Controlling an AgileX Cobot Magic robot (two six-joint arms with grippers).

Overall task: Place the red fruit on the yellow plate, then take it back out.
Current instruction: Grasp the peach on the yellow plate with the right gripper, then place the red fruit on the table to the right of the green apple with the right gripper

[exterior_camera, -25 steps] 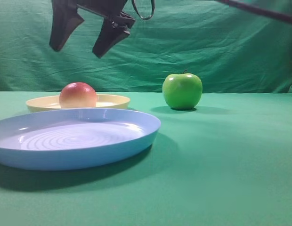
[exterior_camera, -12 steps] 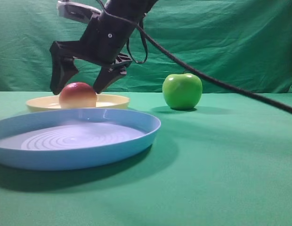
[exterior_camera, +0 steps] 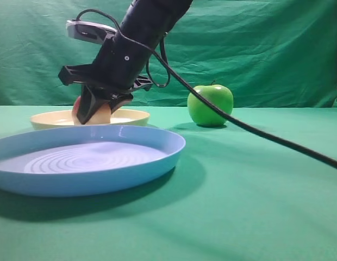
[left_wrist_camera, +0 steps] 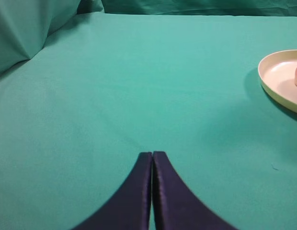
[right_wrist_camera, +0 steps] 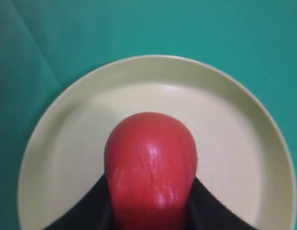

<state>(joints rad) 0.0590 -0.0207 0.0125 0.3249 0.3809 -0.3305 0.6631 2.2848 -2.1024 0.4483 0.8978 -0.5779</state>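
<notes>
Right gripper (exterior_camera: 95,111), hanging wide above the scene a second ago, has been lowered and closed against both sides of the red fruit (right_wrist_camera: 151,165) resting mid yellow plate (right_wrist_camera: 57,158) near the tabletop's far-left edge; take-out judged begun.

The right gripper (exterior_camera: 92,111) is down over the red fruit (exterior_camera: 103,115) on the yellow plate (exterior_camera: 130,116), behind the blue plate (exterior_camera: 157,157); a green apple (exterior_camera: 210,104) sits right of it.

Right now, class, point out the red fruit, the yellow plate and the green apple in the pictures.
red fruit (right_wrist_camera: 151,165): right wrist view, on its glossy red top.
yellow plate (right_wrist_camera: 234,124): right wrist view, on its bare inner floor.
green apple (exterior_camera: 210,105): exterior high view, on the middle of its front.
</notes>
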